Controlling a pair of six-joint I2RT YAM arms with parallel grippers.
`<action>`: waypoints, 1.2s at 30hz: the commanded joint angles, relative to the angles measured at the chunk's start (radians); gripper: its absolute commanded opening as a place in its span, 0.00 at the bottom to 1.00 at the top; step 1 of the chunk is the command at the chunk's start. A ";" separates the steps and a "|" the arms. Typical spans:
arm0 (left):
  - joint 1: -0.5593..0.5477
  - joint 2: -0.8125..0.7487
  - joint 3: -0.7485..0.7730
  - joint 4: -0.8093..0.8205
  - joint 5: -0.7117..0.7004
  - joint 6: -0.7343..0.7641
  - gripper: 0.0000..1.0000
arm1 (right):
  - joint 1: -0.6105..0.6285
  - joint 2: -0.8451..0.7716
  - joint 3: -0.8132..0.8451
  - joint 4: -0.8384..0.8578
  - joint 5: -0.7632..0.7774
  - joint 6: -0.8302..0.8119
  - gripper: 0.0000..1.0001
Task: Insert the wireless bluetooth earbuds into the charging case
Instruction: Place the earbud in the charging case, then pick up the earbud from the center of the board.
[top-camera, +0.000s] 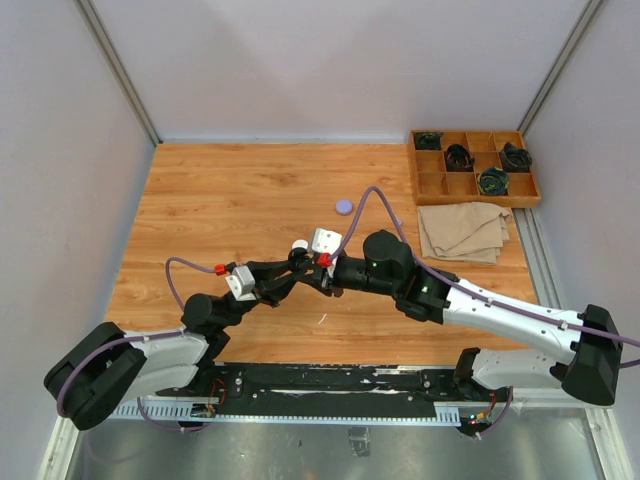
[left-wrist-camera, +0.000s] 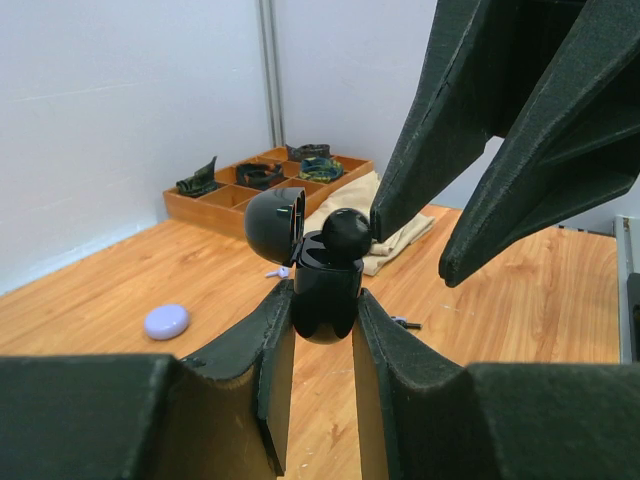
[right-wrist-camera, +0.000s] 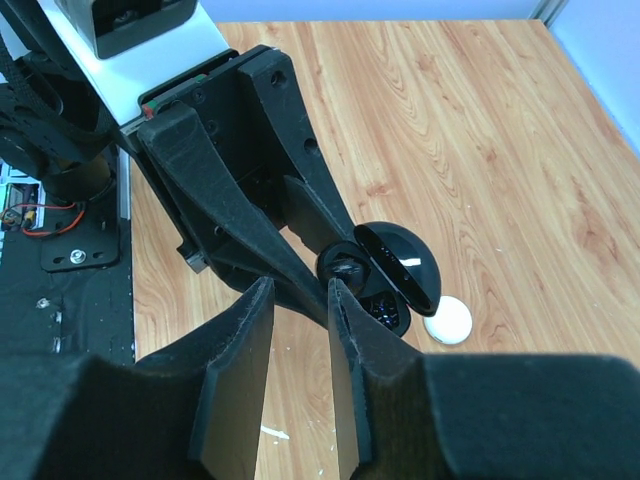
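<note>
My left gripper is shut on a glossy black charging case, held upright off the table with its lid swung open. A black earbud sits in the case's top, half sunk in. My right gripper hangs just above, and one fingertip touches the earbud. From the right wrist, the right gripper shows a narrow gap with nothing in it, next to the open case and earbud. From above, both grippers meet at mid-table.
A lilac round case and a white round case lie on the wooden table. A tiny lilac earbud lies behind the black case. A wooden compartment tray and a folded beige cloth occupy the far right.
</note>
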 joint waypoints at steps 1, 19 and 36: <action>0.003 -0.008 -0.053 0.043 0.006 0.000 0.00 | -0.019 0.016 0.040 0.013 -0.044 0.031 0.29; 0.003 0.005 -0.053 0.029 -0.035 0.010 0.00 | -0.024 -0.054 0.086 -0.238 0.188 0.036 0.35; 0.003 0.002 -0.051 0.021 -0.043 0.010 0.00 | -0.241 -0.112 -0.021 -0.630 0.325 0.262 0.37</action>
